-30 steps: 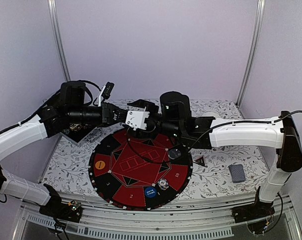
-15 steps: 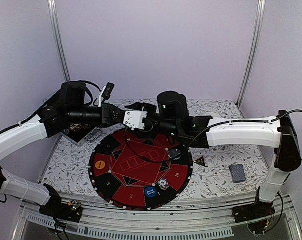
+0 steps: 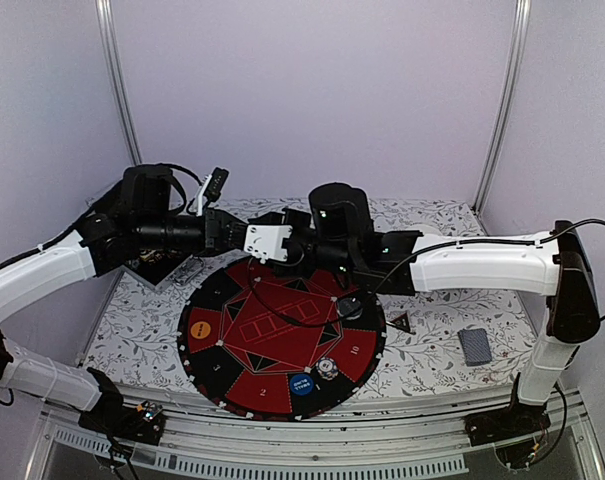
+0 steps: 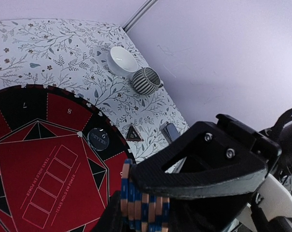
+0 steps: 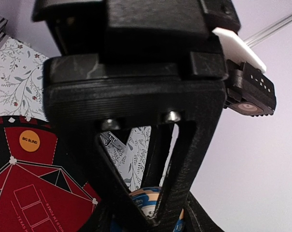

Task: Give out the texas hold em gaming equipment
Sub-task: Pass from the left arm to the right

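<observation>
My left gripper (image 3: 246,236) and right gripper (image 3: 292,247) meet tip to tip above the far edge of the round red-and-black poker mat (image 3: 282,335). In the left wrist view my left gripper (image 4: 136,195) is shut on a sideways stack of blue-and-tan poker chips (image 4: 143,205). In the right wrist view one chip face (image 5: 153,203) shows between my right gripper's (image 5: 153,215) fingers; their grip is hidden. On the mat lie the orange button (image 3: 202,326), the blue button (image 3: 301,383), a dark dealer disc (image 3: 350,305) and one chip (image 3: 327,368). The triangle marker (image 3: 401,322) and card deck (image 3: 474,346) lie to the right.
A dark tray (image 3: 154,266) sits under the left arm at the table's far left. A white bowl (image 4: 121,60) and a ribbed grey cup (image 4: 146,80) stand at the far right, behind the right arm. Purple walls close in the back and sides.
The right gripper has closed further. The left gripper has stayed in place. The things on the mat and table have not moved.
</observation>
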`<state>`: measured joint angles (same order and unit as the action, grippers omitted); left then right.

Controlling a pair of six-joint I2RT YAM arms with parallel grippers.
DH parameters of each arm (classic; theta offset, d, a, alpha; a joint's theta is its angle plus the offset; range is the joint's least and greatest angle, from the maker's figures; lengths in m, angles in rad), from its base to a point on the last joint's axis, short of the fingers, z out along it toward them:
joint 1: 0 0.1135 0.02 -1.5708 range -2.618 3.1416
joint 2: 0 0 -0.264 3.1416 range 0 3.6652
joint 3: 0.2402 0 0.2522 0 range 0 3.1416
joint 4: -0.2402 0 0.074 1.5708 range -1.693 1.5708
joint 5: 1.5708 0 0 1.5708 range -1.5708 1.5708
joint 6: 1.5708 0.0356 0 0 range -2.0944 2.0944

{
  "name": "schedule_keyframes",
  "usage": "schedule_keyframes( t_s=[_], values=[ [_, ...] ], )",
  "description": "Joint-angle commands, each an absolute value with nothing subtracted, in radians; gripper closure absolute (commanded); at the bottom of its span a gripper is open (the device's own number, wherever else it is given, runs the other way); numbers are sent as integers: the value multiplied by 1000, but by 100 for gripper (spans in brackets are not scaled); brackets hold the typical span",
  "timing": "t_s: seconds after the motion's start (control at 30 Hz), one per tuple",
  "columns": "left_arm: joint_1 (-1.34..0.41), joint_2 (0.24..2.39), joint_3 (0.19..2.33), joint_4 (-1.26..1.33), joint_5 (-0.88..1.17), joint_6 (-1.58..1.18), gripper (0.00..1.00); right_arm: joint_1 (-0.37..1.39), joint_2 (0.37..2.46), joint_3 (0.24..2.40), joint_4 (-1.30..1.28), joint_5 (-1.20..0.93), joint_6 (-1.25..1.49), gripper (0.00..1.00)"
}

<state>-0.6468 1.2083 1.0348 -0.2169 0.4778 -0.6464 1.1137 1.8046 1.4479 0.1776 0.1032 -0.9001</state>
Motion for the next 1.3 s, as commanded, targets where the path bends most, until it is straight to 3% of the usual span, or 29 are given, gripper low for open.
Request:
schedule_keyframes(
  t_s=[0.0,0.03,0.17,0.33,0.8,1.0,1.27],
  values=[
    [-659,1192,1027,-199,520,-636,100,1110,1821,1486,176,134,-888,90],
    [-660,1192,1026,-198,521,-635,100,1111,1821,1485,176,137,-886,95],
    [-660,1190,1018,-198,517,-632,100,1110,1815,1483,171,142,-876,98],
    [-660,1189,999,-188,508,-630,83,1111,1808,1480,159,131,-855,98],
    [-656,1180,988,-173,482,-642,61,1112,1796,1476,139,114,-850,98],
    [-646,1175,984,-179,475,-637,56,1111,1791,1473,126,107,-840,98],
    [-623,1182,982,-194,470,-629,40,1112,1779,1479,76,74,-829,98]
  ],
)
